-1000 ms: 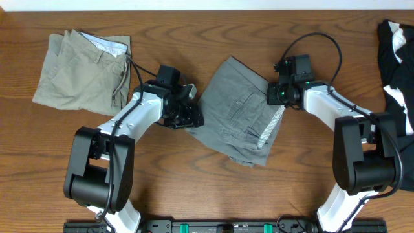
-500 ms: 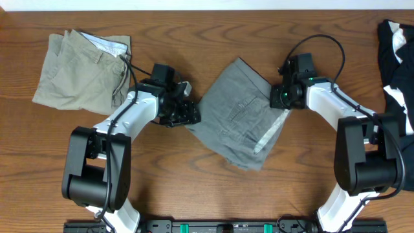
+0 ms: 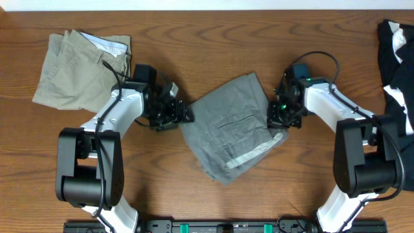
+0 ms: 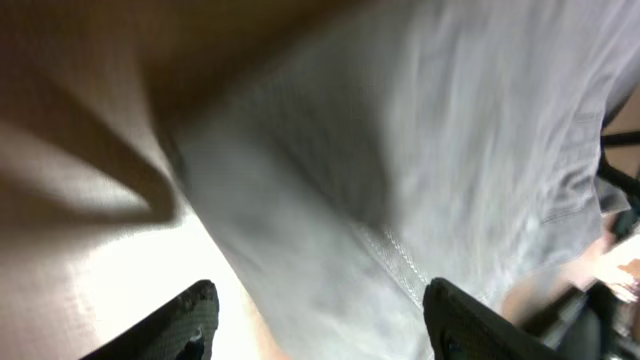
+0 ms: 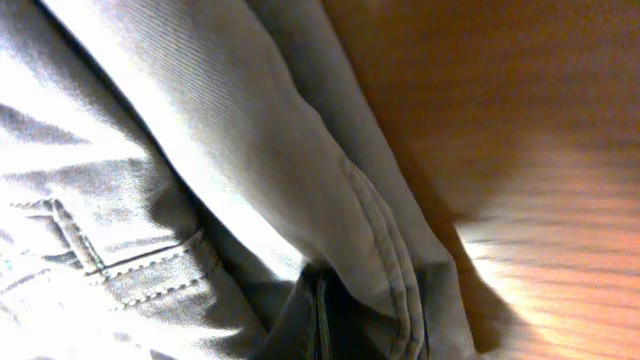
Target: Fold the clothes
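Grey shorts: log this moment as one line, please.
stage: folding | grey shorts: flat on table, askew | left gripper: open, at shorts' left edge | right gripper: at right edge, grip hidden

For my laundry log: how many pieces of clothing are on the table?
3: beige shorts at the far left, grey shorts in the middle, and a black-and-white garment at the right edge, partly out of frame.

White arm links [image 3: 119, 111], black joints, black cables [image 3: 321, 57], green light [image 3: 281, 107]
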`<action>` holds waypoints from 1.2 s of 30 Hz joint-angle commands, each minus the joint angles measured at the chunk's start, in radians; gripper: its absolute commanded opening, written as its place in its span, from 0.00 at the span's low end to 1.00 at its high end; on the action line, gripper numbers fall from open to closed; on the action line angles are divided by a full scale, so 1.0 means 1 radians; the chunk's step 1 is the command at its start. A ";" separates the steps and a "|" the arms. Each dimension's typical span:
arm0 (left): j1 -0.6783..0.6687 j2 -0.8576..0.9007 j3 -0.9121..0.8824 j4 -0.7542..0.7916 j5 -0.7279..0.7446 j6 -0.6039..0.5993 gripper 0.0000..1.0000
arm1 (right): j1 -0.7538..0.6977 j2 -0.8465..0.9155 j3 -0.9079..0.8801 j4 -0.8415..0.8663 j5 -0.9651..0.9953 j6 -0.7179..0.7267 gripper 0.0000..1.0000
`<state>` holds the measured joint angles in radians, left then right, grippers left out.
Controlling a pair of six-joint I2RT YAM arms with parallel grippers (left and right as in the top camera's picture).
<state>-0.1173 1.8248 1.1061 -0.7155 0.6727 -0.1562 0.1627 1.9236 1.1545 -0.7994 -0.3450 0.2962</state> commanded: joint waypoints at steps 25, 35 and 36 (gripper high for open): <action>-0.011 -0.013 -0.273 0.241 0.093 -0.320 0.86 | 0.074 0.066 -0.050 0.035 -0.056 -0.013 0.01; -0.092 -0.013 -0.378 0.475 0.155 -0.499 0.71 | 0.074 0.066 -0.049 0.055 -0.078 -0.014 0.01; -0.097 -0.013 -0.378 0.491 0.150 -0.499 0.65 | 0.074 0.066 -0.049 0.056 -0.079 -0.014 0.01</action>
<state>-0.1844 1.7611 0.7715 -0.2302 0.8890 -0.6094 0.2176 1.9331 1.1358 -0.7605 -0.4427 0.2955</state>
